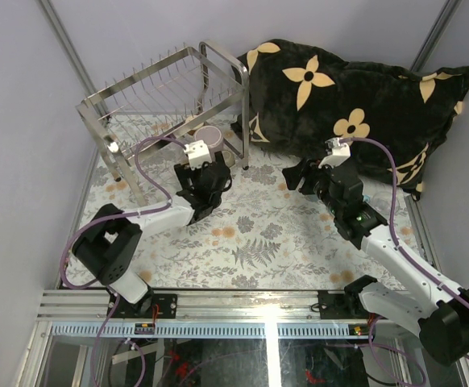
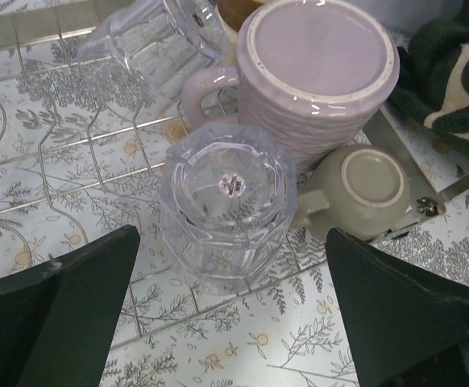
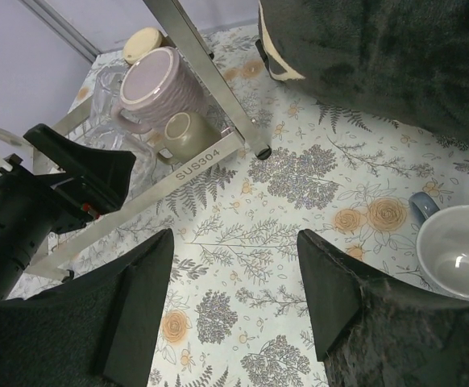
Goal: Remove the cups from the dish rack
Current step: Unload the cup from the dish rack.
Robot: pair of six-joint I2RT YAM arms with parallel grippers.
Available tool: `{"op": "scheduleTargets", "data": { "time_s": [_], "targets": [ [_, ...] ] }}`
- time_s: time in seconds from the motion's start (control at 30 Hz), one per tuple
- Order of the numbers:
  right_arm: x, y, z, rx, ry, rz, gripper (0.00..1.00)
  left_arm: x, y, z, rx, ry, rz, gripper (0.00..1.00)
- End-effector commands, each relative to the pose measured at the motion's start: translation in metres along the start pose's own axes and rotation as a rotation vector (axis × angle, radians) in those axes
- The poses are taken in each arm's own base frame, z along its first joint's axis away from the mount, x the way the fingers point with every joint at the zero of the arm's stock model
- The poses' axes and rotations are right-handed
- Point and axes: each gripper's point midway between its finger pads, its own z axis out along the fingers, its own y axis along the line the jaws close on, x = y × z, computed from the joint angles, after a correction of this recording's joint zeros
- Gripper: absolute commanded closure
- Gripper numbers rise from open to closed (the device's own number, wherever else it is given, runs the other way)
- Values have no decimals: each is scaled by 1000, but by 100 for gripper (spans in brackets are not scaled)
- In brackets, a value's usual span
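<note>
Dish rack (image 3: 196, 168): stands on the flower-printed table (image 1: 259, 242), at its far left.
Left fingers (image 2: 73, 298): spread wide, gripping nothing, 1 on each side of a clear glass (image 2: 226, 201) at the rack's front right corner.
Clear glass: upside down on the rack's wire floor.
Lilac mug (image 2: 319, 64): upside down in the rack, just behind that glass.
Small cream cup (image 2: 367, 189): upside down in the rack's front right corner, against the lilac mug.
2nd glass (image 2: 150, 48): tipped over, deeper inside the rack.
Right fingers (image 3: 138, 298): spread, nothing between them, over bare table to the right of the rack.
Light blue mug (image 3: 460, 250): upright on the table, outside the rack.
Dark pillow (image 1: 355, 89): right of the rack.
</note>
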Motion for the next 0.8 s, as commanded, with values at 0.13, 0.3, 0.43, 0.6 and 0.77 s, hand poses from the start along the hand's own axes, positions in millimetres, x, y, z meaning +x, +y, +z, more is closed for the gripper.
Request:
{"op": "scheduleTargets", "data": {
  "time_s": [0.13,0.3,0.43,0.6,0.77],
  "targets": [
    [-17,9,-5,-34,-67,-13,30,-19,0,13,-61,-140,-11,1],
    [-16,8,-5,-31,-66,-19,30,-14,2,24,-83,-140,11,2],
    [-15,6,-5,-27,-60,-27,30,-10,6,30,-95,-149,26,3],
    [-11,4,-4,-21,-51,-30,30,-10,9,37,-115,-156,38,7],
    [-10,4,-3,-19,-47,-33,30,-7,8,43,-105,-147,44,21]
  ]
}}
